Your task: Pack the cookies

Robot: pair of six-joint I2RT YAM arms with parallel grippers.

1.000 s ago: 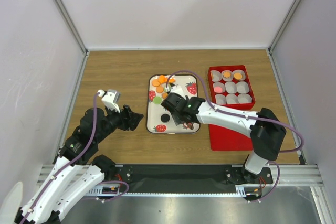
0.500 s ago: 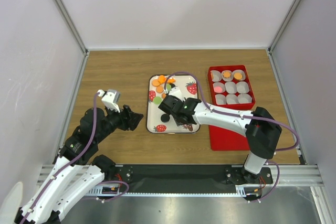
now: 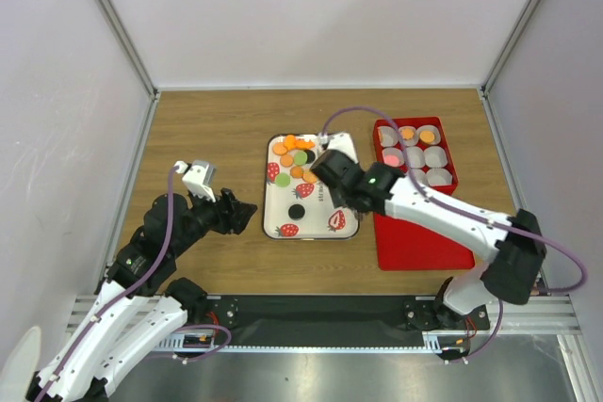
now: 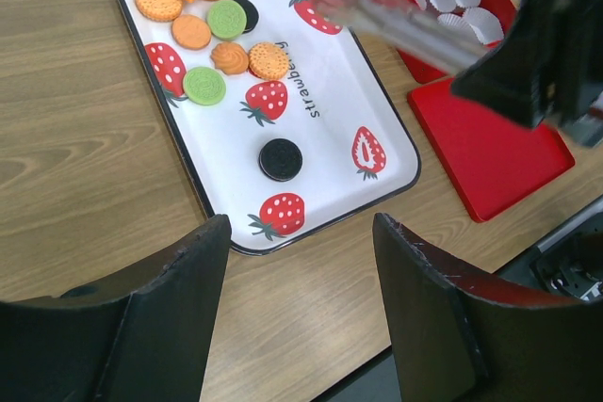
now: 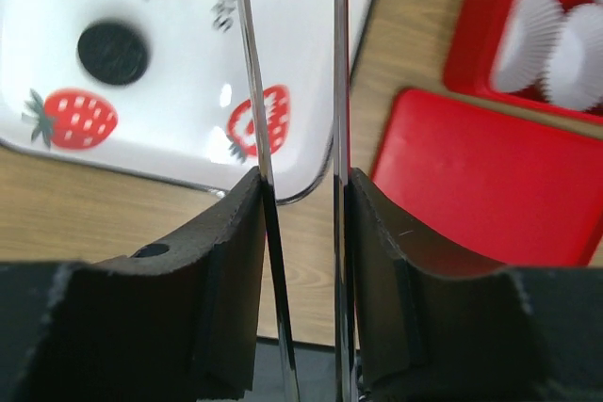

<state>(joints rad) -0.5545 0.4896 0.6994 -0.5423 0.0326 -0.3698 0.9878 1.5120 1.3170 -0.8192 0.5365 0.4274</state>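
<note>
Wooden table (image 3: 207,129) carries the tray (image 3: 316,218), cookies (image 3: 300,159) clustered at its far end. Right gripper (image 5: 300,233) pinches tongs (image 5: 254,120); left gripper (image 4: 300,270) hangs spread. Thin tongs may twist in that pinch and fumble a cookie.

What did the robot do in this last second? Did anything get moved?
The right gripper, shut on tongs, swung from the middle of the tray back and to the right, toward the red box. This uncovered more cookies. Whether the tongs carry a cookie cannot be told. The left gripper, open, the black cookie and the cups stayed put.
</note>
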